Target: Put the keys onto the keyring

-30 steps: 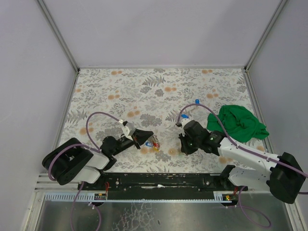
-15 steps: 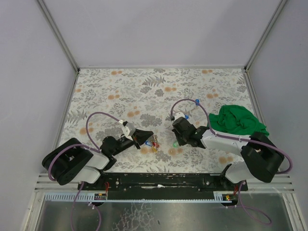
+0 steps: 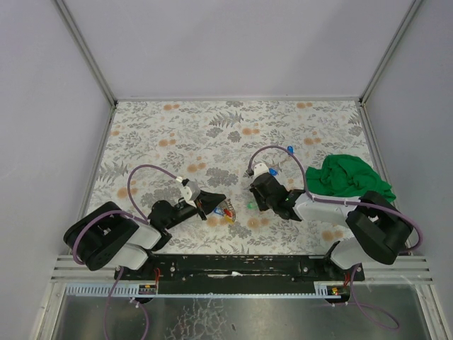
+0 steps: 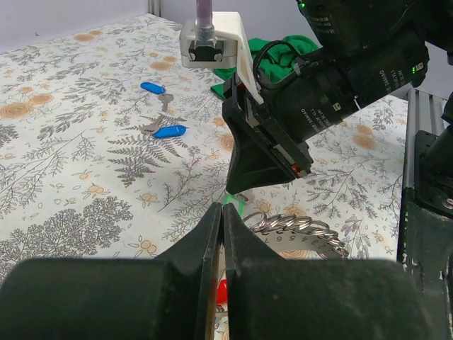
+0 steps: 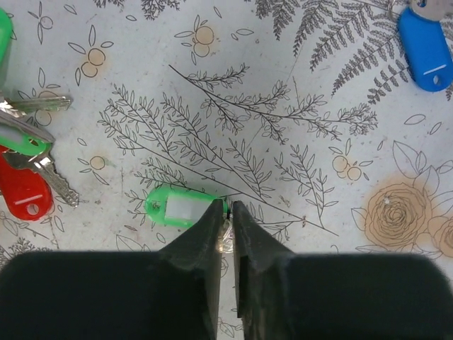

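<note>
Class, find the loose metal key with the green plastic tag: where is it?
In the right wrist view the green-tagged metal key lies left of centre, its metal end between the right pincer's tips, the red-tagged key further left.

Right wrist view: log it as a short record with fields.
right gripper: nearly closed on the metal end of the green key
green key: flat on the tablecloth, tag just left of the fingertips
red key: left edge, among other keys
blue key: top right corner, lying apart
tablecloth: floral print
</note>
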